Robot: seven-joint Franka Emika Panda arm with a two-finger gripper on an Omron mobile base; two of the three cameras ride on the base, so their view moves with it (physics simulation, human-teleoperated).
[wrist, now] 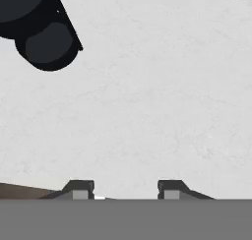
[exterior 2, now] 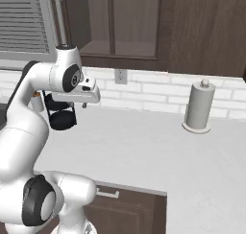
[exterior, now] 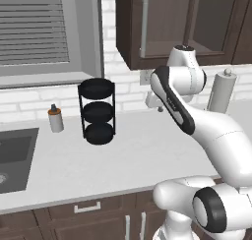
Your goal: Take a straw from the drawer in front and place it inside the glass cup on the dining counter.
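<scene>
White surface (exterior: 123, 160) runs along the brick wall, with two closed drawers (exterior: 88, 208) under its edge. Above it the bent arm holds the end effector (wrist: 125, 190), fingers spread apart and empty. One black rack (exterior: 97, 111), one paper roll (exterior 2: 198, 107), one small bottle (exterior: 55, 118) stand there.

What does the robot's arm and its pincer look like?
The arm is glossy white, made of rounded, bulging links with dark grey to black bands and round caps at the joints. The pincer ends in two small, dark grey fingertips. No cables show.
</scene>
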